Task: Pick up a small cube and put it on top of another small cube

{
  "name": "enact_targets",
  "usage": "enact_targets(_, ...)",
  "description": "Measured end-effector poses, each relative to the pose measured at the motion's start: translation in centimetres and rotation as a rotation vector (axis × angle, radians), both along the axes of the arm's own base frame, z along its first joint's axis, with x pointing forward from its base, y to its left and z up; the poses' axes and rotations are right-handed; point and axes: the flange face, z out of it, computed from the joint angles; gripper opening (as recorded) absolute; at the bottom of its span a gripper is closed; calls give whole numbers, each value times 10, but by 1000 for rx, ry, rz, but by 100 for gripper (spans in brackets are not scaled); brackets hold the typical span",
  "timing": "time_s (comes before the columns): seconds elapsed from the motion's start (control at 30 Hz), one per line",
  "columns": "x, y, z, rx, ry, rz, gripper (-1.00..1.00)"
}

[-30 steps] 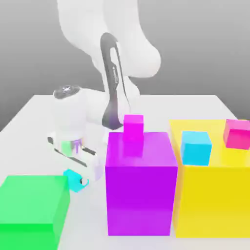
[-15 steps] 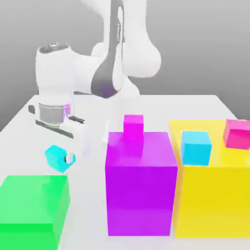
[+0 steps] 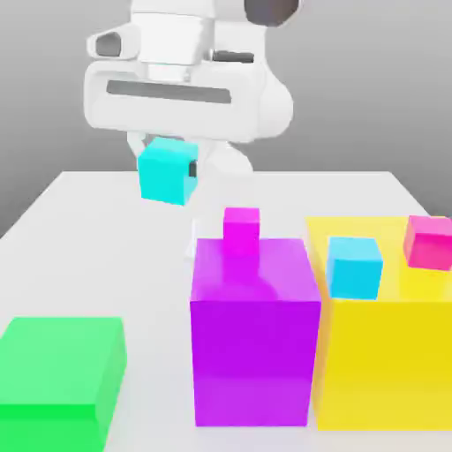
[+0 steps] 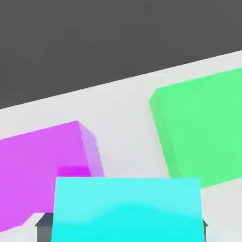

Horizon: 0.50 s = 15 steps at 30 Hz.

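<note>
Exterior view: jaws [image 3: 168, 168] pinch the cyan cube [image 3: 166, 172] high above the bench [image 3: 71, 212]; the magenta cube [image 3: 241, 226] atop the purple block [image 3: 254, 305] is narrow, so an off-centre release could tip it; fingertips are hidden. Hand view: cyan cube [image 4: 126, 208] covers the fingers; the purple block [image 4: 45, 165] is cut off.
</note>
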Motion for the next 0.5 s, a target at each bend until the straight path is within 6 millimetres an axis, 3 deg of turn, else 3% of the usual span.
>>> enact_targets(0.03,-7,14,0,11,22,24,-100)
enact_targets(0.1,-21,41,-19,41,90,66,-100)
enact_targets(0.23,-26,52,-76,53,123,82,-100)
enact_targets(0.27,-27,52,-86,54,124,82,100)
enact_targets(0.5,-27,52,-87,49,125,83,100)
